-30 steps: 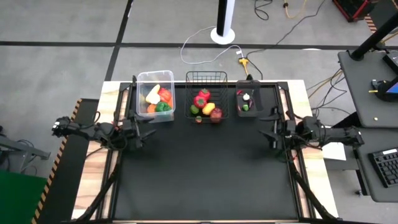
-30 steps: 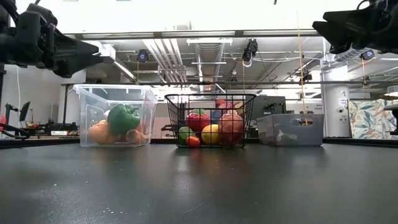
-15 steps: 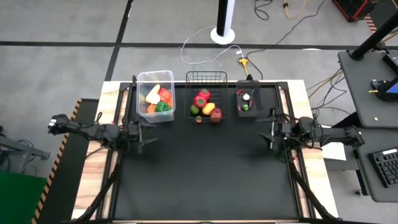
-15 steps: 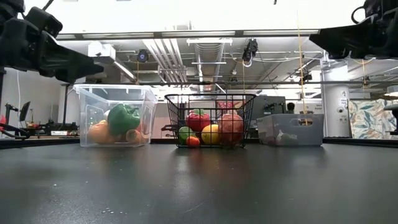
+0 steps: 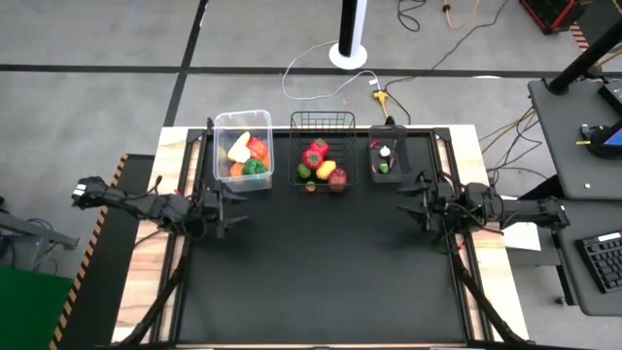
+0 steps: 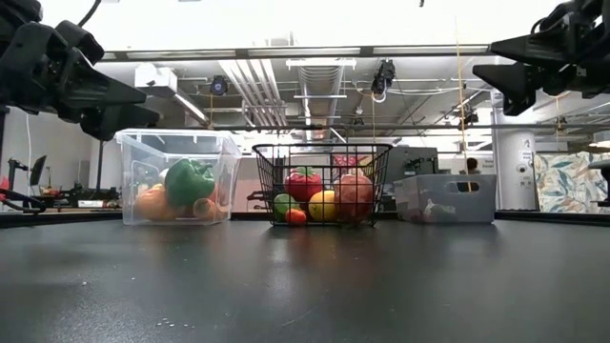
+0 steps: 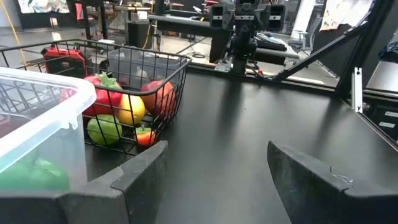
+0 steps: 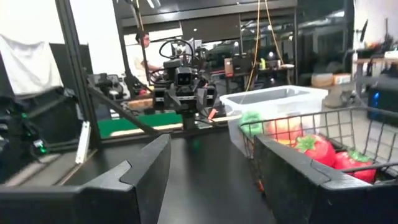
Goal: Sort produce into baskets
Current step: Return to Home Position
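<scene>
Black table top (image 5: 321, 282) shows the produce (image 5: 314, 156) lying only inside the three containers lined up along its far edge: clear tub (image 5: 243, 122), wire basket (image 5: 323, 119) and smoky bin (image 5: 385, 146). Sorting appears finished.

Left gripper (image 5: 225, 208) hovers above the table just in front of the tub's near corner, jaws spread wide and empty. Right gripper (image 5: 412, 206) hangs on the opposite side, near the bin but apart from it, also spread wide with nothing held.

Risks, as judged:
- The left arm is close to the tub, so a swing toward the far edge could knock the tub or tip its load
- A spread finger could hook the wire basket's mesh and drag it
- The right arm carries the same hazard for the light bin

Clearance on both sides looks adequate if each arm draws straight back
</scene>
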